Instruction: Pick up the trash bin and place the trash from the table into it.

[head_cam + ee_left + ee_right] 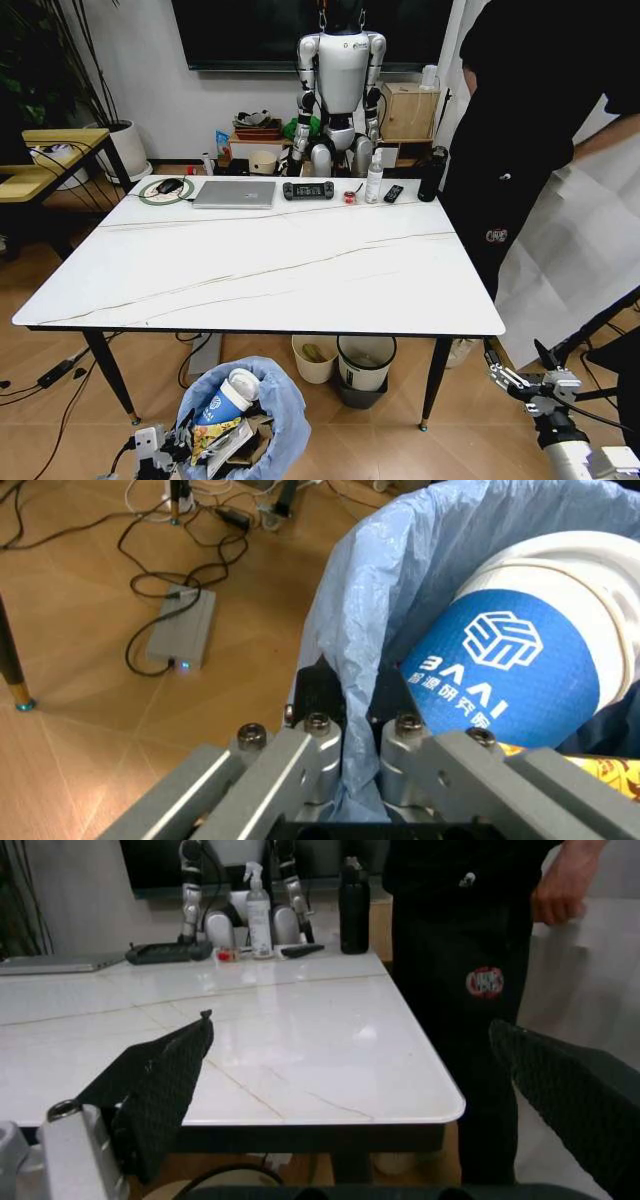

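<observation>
Bin (262, 420) rim pinched in left tool (345, 727) (litter inside); right tool (520, 381) wide, beside the worktop (300, 270).

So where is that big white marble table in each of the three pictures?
Head view: the white marble-look table fills the middle.
Left wrist view: one slim black leg of it, past the grey floor box, beyond the blue-lined trash bin in the left gripper.
Right wrist view: its top, running to the black bottle.
Shared landmark: that bottle, head and right wrist; the grey box, head and left wrist.
</observation>
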You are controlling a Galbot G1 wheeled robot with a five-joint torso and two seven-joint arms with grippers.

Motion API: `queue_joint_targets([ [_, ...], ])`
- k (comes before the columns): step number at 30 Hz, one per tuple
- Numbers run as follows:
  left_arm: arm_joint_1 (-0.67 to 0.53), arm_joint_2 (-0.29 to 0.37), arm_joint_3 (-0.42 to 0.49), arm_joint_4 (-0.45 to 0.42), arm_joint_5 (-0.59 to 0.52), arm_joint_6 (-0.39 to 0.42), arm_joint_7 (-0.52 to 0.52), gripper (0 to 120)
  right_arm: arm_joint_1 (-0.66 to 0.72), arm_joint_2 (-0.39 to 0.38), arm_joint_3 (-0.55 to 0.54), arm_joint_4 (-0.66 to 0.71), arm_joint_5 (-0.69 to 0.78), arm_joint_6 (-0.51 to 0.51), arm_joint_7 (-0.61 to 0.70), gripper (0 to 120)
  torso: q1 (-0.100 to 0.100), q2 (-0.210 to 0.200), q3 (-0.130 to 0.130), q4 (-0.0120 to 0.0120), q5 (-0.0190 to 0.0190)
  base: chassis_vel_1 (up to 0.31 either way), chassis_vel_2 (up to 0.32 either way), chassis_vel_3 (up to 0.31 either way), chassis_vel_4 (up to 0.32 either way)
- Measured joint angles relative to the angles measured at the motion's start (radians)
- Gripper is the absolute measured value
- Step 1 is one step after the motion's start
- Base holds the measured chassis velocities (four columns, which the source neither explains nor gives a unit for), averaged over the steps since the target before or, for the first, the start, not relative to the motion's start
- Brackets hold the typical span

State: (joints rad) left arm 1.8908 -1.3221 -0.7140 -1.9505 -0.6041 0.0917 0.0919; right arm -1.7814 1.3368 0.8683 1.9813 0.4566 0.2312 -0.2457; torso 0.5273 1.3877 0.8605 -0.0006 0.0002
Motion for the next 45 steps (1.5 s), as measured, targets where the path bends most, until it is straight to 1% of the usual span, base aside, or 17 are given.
queue_joint_targets([
  [5,-0.013,-0.027,0.005,0.025,0.0,0.003,0.007,0,0.0,0.0,0.0,0.0,0.0,-0.001,0.0,100,-0.015,-0.033,-0.018,0.0,-0.0001,0.0,0.0,0.0,0.0],
  [6,-0.013,-0.027,0.005,0.025,0.0,0.003,0.007,0,0.0,0.0,0.0,0.0,0.0,-0.001,0.0,100,-0.015,-0.033,-0.018,0.0,-0.0001,0.0,0.0,0.0,0.0],
  [10,-0.007,-0.051,0.007,0.043,0.005,0.004,0.012,0,0.001,-0.001,-0.001,0.0,0.001,-0.001,0.001,100,-0.033,-0.071,-0.039,0.0,-0.0002,0.0,0.0,0.0,0.0],
  [12,-0.005,-0.058,0.002,0.049,0.005,0.003,0.014,0,0.001,-0.001,-0.001,0.0,0.001,-0.001,0.001,100,-0.038,-0.084,-0.046,0.0,0.0,0.0,0.0,0.0,0.0],
  [13,-0.005,-0.058,0.002,0.049,0.005,0.003,0.014,0,0.001,-0.001,-0.001,0.0,0.001,-0.001,0.001,100,-0.038,-0.084,-0.046,0.0,0.0,0.0,0.0,0.0,0.0],
  [17,0.0,-0.078,-0.006,0.068,0.012,-0.001,0.014,0,0.001,-0.001,-0.001,0.0,0.001,-0.001,0.001,100,-0.051,-0.112,-0.061,0.0,-0.0002,0.0,0.0,0.0,0.0],
  [18,0.0,-0.078,-0.006,0.068,0.012,-0.001,0.014,0,0.001,-0.001,-0.001,0.0,0.001,-0.001,0.001,100,-0.051,-0.112,-0.061,0.0,-0.0002,0.0,0.0,0.0,0.0],
  [21,0.005,-0.087,-0.009,0.079,0.018,-0.004,0.016,0,0.001,-0.001,-0.001,0.0,0.002,-0.001,0.001,100,-0.061,-0.134,-0.073,0.0001,-0.0002,0.0,0.0,0.0,0.0],
  [24,0.007,-0.09,-0.015,0.091,0.027,-0.012,0.018,0,0.001,-0.001,-0.001,0.0,0.002,-0.001,0.002,100,-0.069,-0.151,-0.082,0.0001,-0.0001,0.0,0.0,0.0,0.0],
  [25,0.007,-0.09,-0.015,0.091,0.027,-0.012,0.018,0,0.001,-0.001,-0.001,0.0,0.002,-0.001,0.002,100,-0.069,-0.151,-0.082,0.0001,-0.0001,0.0,0.0,0.0,0.0],
  [32,0.0,-0.099,-0.033,0.112,0.033,-0.022,0.02,0,0.001,-0.001,-0.001,0.0,0.002,-0.001,0.002,100,-0.088,-0.195,-0.107,0.0,-0.0001,0.0,0.0,0.0,0.0],
  [33,0.0,-0.099,-0.033,0.112,0.033,-0.022,0.02,0,0.001,-0.001,-0.001,0.0,0.002,-0.001,0.002,100,-0.088,-0.195,-0.107,0.0,-0.0001,0.0,0.0,0.0,0.0],
  [38,-0.018,-0.097,-0.043,0.146,0.033,-0.025,0.023,0,0.001,-0.001,-0.001,0.0,0.002,-0.001,0.002,100,-0.1,-0.221,-0.121,0.0003,-0.0002,0.0,0.0,0.0,0.0],
  [44,-0.023,-0.094,-0.044,0.159,0.033,-0.026,0.023,0,0.001,-0.001,-0.001,0.0,0.002,-0.001,0.002,100,-0.104,-0.23,-0.126,0.0002,-0.0002,0.0,0.0,0.0,0.0],
  [45,-0.04,-0.086,-0.046,0.188,0.028,-0.026,0.024,0,0.001,-0.001,-0.001,0.0,0.002,-0.001,0.002,100,-0.112,-0.247,-0.136,0.0002,-0.0001,0.0,0.0,0.0,0.0],
])
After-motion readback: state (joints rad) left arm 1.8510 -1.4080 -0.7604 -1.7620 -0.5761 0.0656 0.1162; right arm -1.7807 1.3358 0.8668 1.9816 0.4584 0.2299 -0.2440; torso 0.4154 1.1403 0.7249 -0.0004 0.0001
